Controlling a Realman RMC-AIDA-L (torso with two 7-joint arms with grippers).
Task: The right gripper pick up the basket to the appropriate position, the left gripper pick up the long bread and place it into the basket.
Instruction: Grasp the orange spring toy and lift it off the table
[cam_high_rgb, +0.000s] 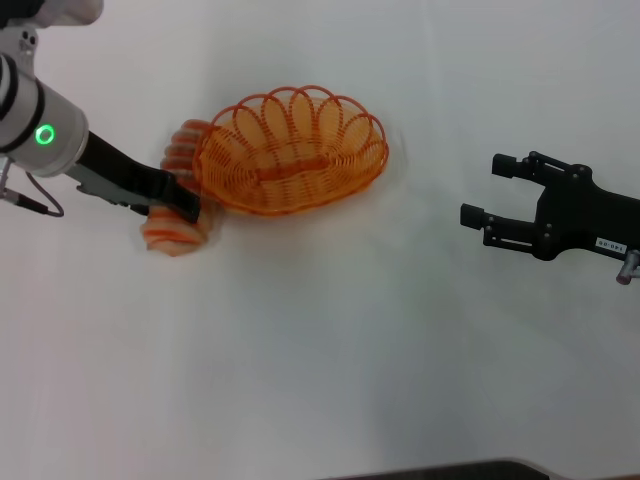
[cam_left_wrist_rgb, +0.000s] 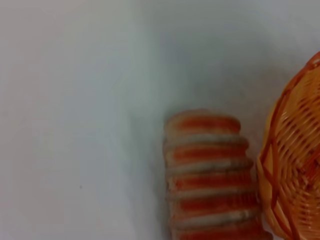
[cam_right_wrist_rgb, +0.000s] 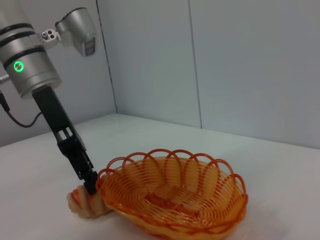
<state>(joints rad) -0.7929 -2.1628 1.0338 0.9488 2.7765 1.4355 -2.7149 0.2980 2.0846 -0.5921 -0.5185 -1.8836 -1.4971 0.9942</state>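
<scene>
The orange wire basket (cam_high_rgb: 345, 130) stands on the white table, left of centre; it also shows in the right wrist view (cam_right_wrist_rgb: 200, 175) and at the edge of the left wrist view (cam_left_wrist_rgb: 295, 150). The striped long bread (cam_high_rgb: 175, 238) lies on the table against the basket's left side, and shows in the left wrist view (cam_left_wrist_rgb: 210, 180) and the right wrist view (cam_right_wrist_rgb: 82, 202). My left gripper (cam_high_rgb: 185, 205) is down across the middle of the bread, also in the right wrist view (cam_right_wrist_rgb: 89, 185). My right gripper (cam_high_rgb: 480, 190) is open and empty, well to the right of the basket.
The white table (cam_high_rgb: 330, 340) stretches bare in front of and to the right of the basket. A pale wall (cam_right_wrist_rgb: 225, 60) rises behind the table in the right wrist view.
</scene>
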